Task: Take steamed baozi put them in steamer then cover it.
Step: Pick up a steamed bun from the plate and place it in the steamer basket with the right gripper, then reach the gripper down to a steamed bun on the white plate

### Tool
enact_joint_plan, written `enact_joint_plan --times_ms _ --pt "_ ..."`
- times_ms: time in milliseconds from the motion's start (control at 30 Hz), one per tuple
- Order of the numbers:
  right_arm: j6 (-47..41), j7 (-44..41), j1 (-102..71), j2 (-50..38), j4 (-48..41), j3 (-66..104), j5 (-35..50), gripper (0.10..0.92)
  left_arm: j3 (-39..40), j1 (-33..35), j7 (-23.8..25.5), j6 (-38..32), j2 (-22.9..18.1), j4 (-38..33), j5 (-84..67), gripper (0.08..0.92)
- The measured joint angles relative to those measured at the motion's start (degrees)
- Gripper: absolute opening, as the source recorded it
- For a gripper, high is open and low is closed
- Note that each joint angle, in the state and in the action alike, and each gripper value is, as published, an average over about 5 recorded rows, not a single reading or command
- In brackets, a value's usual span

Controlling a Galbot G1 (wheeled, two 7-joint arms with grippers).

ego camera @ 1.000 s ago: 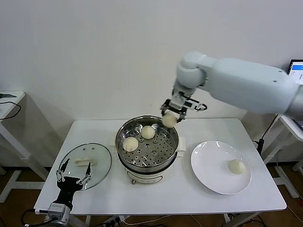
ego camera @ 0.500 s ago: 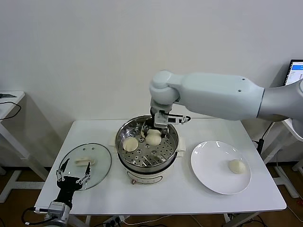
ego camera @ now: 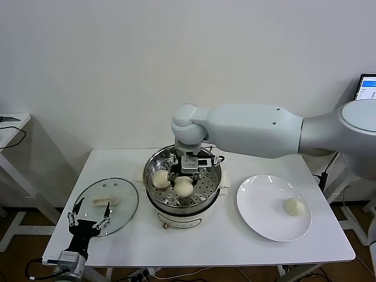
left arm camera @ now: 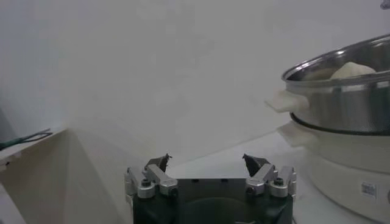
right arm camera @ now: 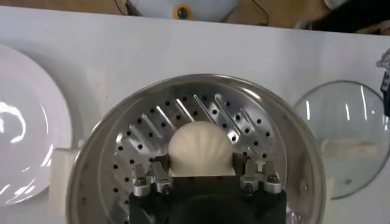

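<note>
The steel steamer [ego camera: 170, 205] stands mid-table on its cream base. My right gripper [ego camera: 184, 178] reaches down into it, shut on a steamed baozi [ego camera: 184, 187] held low over the perforated tray [right arm camera: 140, 137]. In the right wrist view that pleated baozi [right arm camera: 200, 146] fills the gap between the right gripper's [right arm camera: 204, 161] two fingers. A second baozi [ego camera: 161, 179] lies on the tray to its left. Another baozi [ego camera: 292, 206] sits on the white plate [ego camera: 261, 205]. My left gripper [ego camera: 90, 216] waits open at the table's front left, nothing between its fingers.
The glass lid [ego camera: 117, 191] with its white handle lies flat on the table left of the steamer, just beyond the left gripper. The left wrist view shows the steamer's side [left arm camera: 341, 97] with a bun top [left arm camera: 353, 70] above the rim. A side table [ego camera: 9, 126] stands far left.
My right gripper carried the baozi from above the steamer's far rim down into the pot, toward its front. The left arm has stayed still.
</note>
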Motion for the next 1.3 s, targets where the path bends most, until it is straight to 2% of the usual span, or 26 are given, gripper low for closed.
enact_joint_plan --times_ms 300,567,767,1033,1300 --pt "-0.36 -0.79 -1.99 1.57 -1.27 -0.11 -0.76 0.676 -0.12 0.1 0.05 -0.06 -0.05 0.01 -0.11 0.823" --pt "-1.18 -0.97 -2.47 1.43 -1.21 0.28 -0.94 0.81 -0.1 0.13 0.04 -0.04 -0.14 0.13 -0.13 0.823" --pt "-2.41 -1.26 -1.05 -0.56 0.0 0.87 0.43 0.822 0.05 0.41 -0.01 0.14 -0.13 -0.16 -0.12 0.823" --pt "-7.04 -3.32 4.4 -9.29 3.02 0.58 5.62 0.823 0.7 0.7 -0.17 0.23 -0.1 -0.94 0.12 0.823" --pt "-19.35 -6.8 5.54 -23.67 4.38 1.51 9.33 0.823 1.24 1.23 -0.21 0.08 -0.16 -1.39 0.72 0.823"
